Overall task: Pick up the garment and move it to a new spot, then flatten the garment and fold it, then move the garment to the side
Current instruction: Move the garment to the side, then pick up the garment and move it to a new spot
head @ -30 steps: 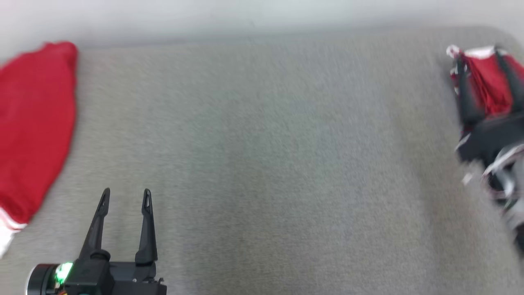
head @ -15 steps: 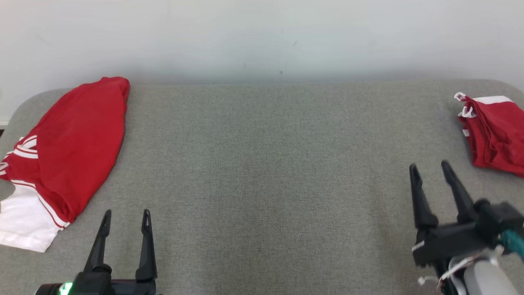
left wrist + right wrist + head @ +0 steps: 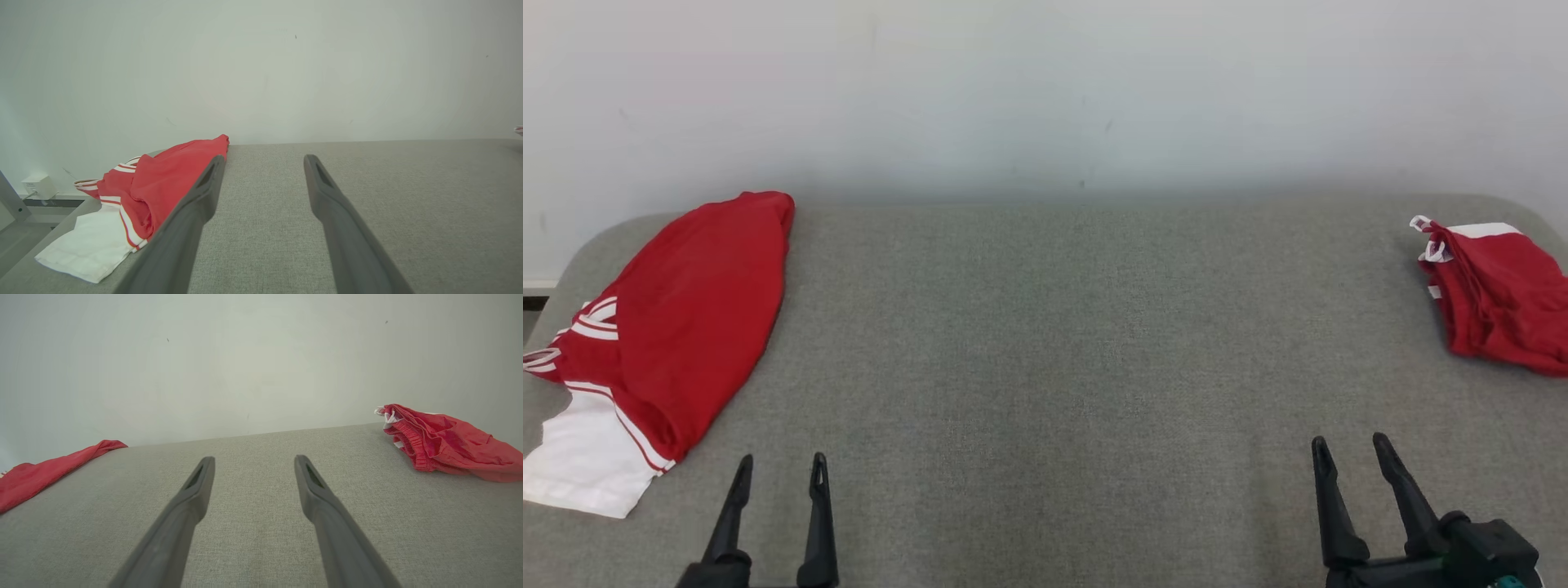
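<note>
The bundled red shorts (image 3: 1494,302) lie at the right end of the grey fabric-covered table (image 3: 1045,367), at about 1 to 2 o'clock from the right gripper (image 3: 1349,445) and well apart from it. That gripper's two fingers stand spread with nothing between them. The head view's right edge cuts the shorts off, so their full outline cannot be made out. A red-and-white jersey (image 3: 678,318) lies at the left end, at 11 o'clock from the left gripper (image 3: 782,461), which is likewise spread and empty. In the left wrist view one finger hides part of the jersey. A white wall (image 3: 1045,98) stands behind the table.
</note>
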Available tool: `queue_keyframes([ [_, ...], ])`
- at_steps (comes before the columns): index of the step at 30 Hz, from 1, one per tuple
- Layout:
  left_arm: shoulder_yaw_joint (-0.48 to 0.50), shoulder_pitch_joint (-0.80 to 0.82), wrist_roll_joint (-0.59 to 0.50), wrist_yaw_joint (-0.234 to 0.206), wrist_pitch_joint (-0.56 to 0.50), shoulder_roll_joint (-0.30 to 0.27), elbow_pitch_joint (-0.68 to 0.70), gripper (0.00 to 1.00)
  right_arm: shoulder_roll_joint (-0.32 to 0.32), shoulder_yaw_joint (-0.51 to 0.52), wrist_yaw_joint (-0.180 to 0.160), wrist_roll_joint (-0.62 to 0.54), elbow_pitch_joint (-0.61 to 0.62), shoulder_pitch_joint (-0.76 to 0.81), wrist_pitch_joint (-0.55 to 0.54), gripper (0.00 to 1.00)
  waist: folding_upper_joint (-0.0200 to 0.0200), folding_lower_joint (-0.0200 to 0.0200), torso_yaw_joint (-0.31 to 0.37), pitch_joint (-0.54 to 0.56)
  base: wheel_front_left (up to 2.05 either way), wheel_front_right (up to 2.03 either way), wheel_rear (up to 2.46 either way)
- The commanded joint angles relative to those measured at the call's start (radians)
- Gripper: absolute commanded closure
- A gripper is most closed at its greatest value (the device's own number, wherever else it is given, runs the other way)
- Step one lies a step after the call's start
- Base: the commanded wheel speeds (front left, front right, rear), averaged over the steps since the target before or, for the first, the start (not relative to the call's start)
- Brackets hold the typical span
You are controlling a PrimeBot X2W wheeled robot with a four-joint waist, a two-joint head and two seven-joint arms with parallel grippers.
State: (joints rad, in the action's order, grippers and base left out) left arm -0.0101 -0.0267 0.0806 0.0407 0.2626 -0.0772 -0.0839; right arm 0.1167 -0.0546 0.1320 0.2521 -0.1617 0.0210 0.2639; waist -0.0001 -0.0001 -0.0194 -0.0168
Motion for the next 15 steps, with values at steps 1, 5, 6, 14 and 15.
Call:
queue_keyframes([
  [1,0.001,-0.022,-0.002,0.002,0.003,0.002,-0.007,0.00,-0.006,0.008,-0.002,-0.005,0.005,0.013,0.000,0.00,0.0001,0.0001,0.000,0.011,0.00,0.00,0.00],
  [5,0.000,-0.024,-0.005,0.010,0.003,0.004,-0.017,0.00,-0.015,0.020,-0.002,-0.010,0.001,0.032,0.000,0.00,0.0001,0.0001,-0.003,0.021,0.00,0.00,0.00],
  [6,0.002,-0.025,-0.006,0.009,0.003,0.004,-0.019,0.00,-0.016,0.022,-0.002,-0.010,0.001,0.035,0.000,0.00,0.0001,0.0001,-0.004,0.022,0.00,0.00,0.00],
  [14,0.006,-0.028,-0.011,0.017,0.003,0.005,-0.027,0.00,-0.019,0.022,-0.002,-0.012,-0.004,0.041,0.000,0.00,0.0001,0.0001,-0.007,0.027,0.00,0.00,0.00],
  [15,0.006,-0.028,-0.011,0.019,0.003,0.006,-0.028,0.00,-0.020,0.021,-0.002,-0.014,-0.004,0.041,0.000,0.00,0.0001,0.0001,-0.007,0.027,0.00,0.00,0.00],
])
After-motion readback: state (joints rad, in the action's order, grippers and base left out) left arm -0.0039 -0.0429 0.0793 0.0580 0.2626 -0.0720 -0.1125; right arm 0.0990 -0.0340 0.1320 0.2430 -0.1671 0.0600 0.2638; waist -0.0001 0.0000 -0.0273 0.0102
